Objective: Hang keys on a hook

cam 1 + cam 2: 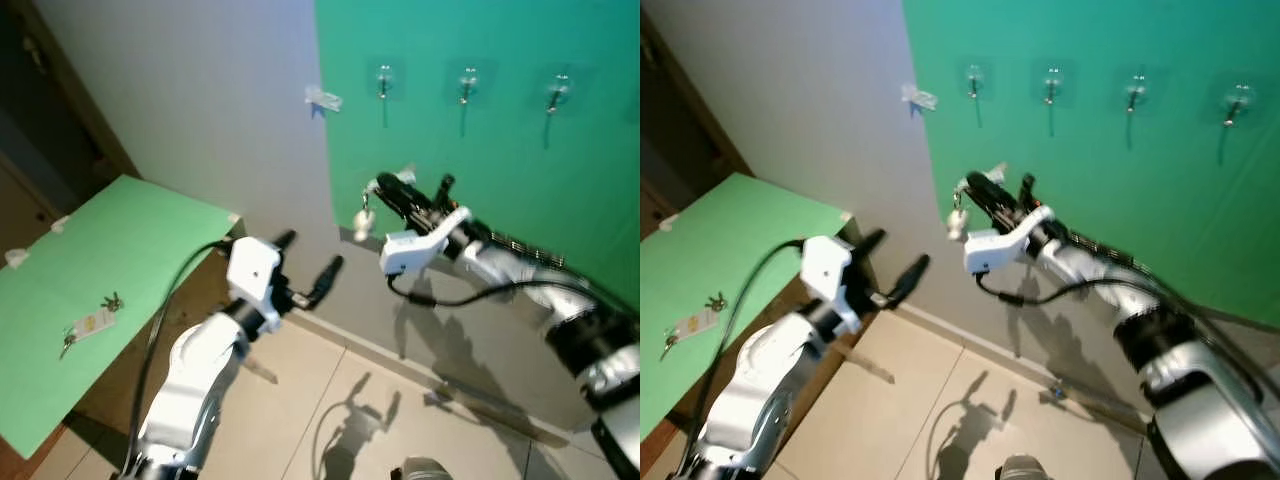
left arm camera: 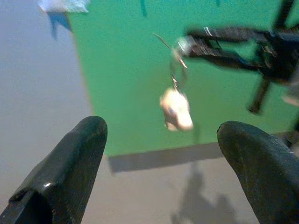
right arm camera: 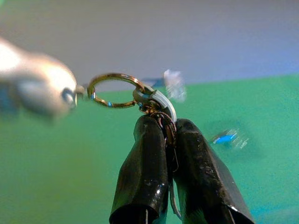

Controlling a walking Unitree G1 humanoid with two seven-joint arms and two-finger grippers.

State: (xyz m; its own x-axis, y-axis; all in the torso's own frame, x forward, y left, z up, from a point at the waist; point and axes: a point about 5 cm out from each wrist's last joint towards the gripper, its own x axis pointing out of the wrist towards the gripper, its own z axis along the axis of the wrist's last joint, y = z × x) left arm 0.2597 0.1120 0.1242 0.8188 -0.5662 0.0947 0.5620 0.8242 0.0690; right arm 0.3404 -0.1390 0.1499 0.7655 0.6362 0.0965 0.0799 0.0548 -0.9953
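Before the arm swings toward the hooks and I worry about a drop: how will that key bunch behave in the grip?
The keys hang loose from the right gripper, so they will likely swing. The pale fob dangles below and probably sways. Metal rings may slip.

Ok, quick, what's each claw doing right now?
Left claw: open, holding nothing, raised near the table edge.
Right claw: shut on the keys, held up before the green wall, below the hooks.
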